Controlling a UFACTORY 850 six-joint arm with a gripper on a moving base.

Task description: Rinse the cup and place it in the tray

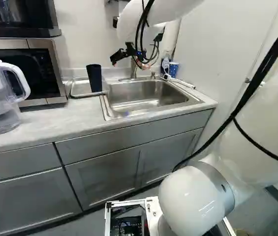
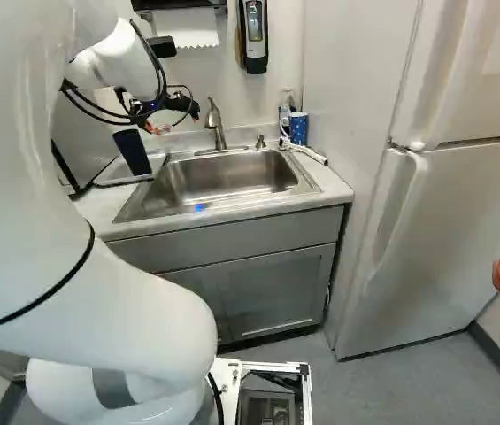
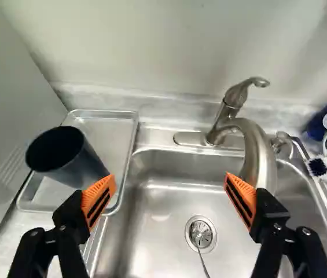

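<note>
A tall dark cup point(image 3: 76, 162) stands in the shallow metal tray point(image 3: 106, 132) left of the steel sink point(image 3: 160, 231). The black gripper point(image 2: 157, 128) is spread wide.

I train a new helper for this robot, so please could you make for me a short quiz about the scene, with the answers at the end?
1. Multiple choice. Where does the dark cup stand?
A) in the sink
B) in the tray
C) on the microwave

2. Fill the gap with "open" or "shut". The gripper is ____.

3. True or false? The pitcher stands on top of the microwave.

Key: 1. B; 2. open; 3. false
</note>
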